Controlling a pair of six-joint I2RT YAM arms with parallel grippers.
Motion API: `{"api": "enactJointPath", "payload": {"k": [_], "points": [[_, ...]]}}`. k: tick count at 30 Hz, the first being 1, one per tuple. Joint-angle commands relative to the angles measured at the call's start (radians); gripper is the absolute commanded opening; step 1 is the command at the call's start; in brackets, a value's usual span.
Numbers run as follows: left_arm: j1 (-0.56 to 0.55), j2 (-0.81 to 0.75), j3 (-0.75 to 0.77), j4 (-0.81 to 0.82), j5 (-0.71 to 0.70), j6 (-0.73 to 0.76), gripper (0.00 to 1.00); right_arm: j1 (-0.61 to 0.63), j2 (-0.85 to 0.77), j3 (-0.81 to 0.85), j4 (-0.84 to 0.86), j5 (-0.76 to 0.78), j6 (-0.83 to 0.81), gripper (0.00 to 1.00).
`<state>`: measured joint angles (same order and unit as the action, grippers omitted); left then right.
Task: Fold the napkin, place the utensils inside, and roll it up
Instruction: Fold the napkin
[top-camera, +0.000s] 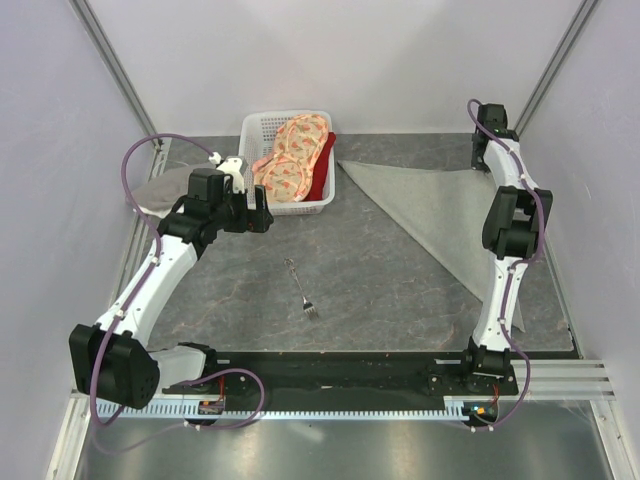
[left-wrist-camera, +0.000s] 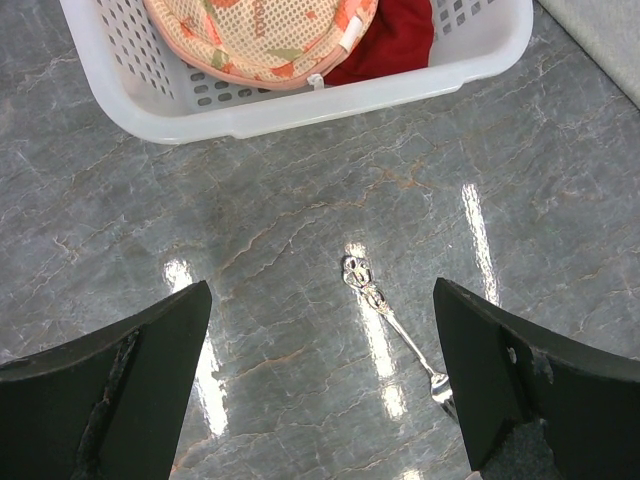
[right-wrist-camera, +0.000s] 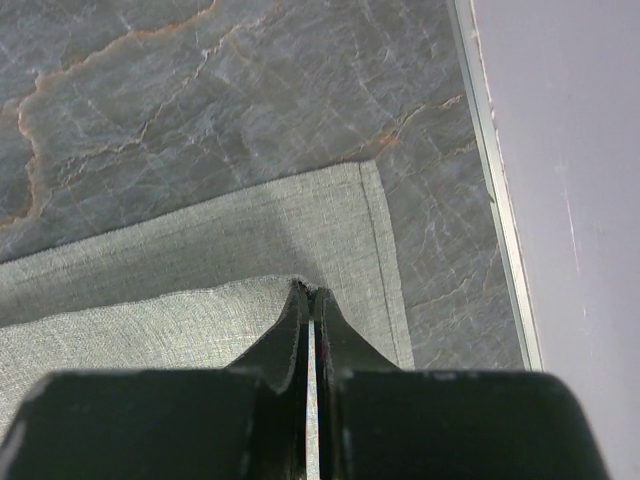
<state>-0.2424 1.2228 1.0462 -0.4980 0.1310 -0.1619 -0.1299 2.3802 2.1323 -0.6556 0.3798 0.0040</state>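
Observation:
The grey-green napkin (top-camera: 430, 205) lies at the right of the table as a folded triangle. My right gripper (top-camera: 482, 160) is at its far right corner, shut on the corner of the upper layer (right-wrist-camera: 200, 330). The right gripper (right-wrist-camera: 310, 292) holds that corner just above the lower layer (right-wrist-camera: 300, 215), which lies flat. The silver fork (top-camera: 300, 288) rests on the bare table in the middle, tines towards the near edge. My left gripper (top-camera: 262, 212) hangs open in front of the basket, holding nothing. In the left wrist view the fork (left-wrist-camera: 390, 320) lies below the open left gripper (left-wrist-camera: 320, 300), near its right finger.
A white basket (top-camera: 250, 130) at the back holds orange-pink patterned cloths (top-camera: 295, 155) and a red cloth (top-camera: 322, 175). A grey-and-white cloth (top-camera: 160, 190) lies at the far left behind the left arm. Walls close in both sides; the right wall (right-wrist-camera: 570, 180) stands close to the napkin's corner.

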Motion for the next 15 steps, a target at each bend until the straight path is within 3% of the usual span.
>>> {"api": "enactJointPath", "payload": {"k": [1, 15], "points": [[0.002, 0.006, 0.005, 0.036, -0.021, 0.048, 1.0, -0.01, 0.034, 0.089, -0.009, 0.018, -0.024, 0.0], [0.002, 0.014, 0.005, 0.036, -0.024, 0.05, 1.0, -0.033, 0.099, 0.155, -0.007, 0.036, -0.024, 0.0]]}}
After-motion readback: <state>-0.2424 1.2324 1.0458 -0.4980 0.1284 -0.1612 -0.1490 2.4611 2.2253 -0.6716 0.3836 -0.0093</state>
